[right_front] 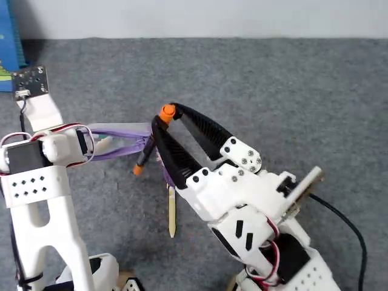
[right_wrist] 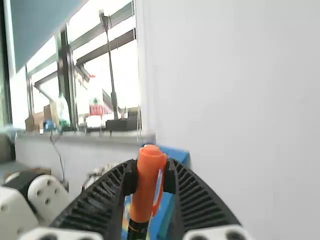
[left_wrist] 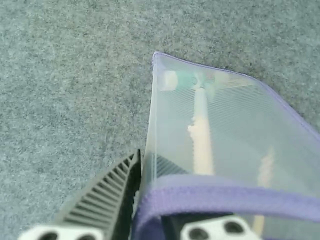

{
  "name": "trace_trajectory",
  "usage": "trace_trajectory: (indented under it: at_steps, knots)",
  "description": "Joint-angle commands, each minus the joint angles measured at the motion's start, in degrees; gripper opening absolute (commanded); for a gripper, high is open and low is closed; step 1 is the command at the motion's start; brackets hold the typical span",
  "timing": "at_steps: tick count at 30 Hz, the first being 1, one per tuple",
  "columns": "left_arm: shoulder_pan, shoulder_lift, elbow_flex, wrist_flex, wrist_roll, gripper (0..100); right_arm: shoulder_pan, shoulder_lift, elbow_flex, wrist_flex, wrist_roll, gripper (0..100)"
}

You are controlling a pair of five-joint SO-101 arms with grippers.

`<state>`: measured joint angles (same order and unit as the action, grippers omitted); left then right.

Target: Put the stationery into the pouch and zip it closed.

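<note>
High view: pouch [right_front: 123,147] partly hidden.

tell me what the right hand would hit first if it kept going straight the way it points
Nothing close, it seems: the right hand, shut on the orange marker, points out over the table; farther off stands a blue box, though depth is unclear.

left pincer [left_wrist: 147,167]: clamped, angled downward | right pincer [right_front: 167,116]: clamped, raised

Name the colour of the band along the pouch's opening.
Purple. The band on the pouch shows best in the left wrist view.
</note>
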<state>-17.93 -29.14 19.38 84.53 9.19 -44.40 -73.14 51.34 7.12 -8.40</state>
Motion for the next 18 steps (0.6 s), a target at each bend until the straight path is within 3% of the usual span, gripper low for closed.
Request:
trace_trajectory:
  at_steps: [1,10,18]
  knots:
    - [-0.1,0.2,-0.4,-1.6,-0.5,1,-0.3,1.4,2.5,-10.5,0.4,0.8]
    - [-0.1,0.2,-0.4,-1.6,-0.6,1,-0.3,17.2,4.7,-27.9,0.5,0.8]
    - [-0.1,0.2,-0.4,-1.6,-0.6,1,-0.3,27.4,9.2,-32.9,0.6,2.3]
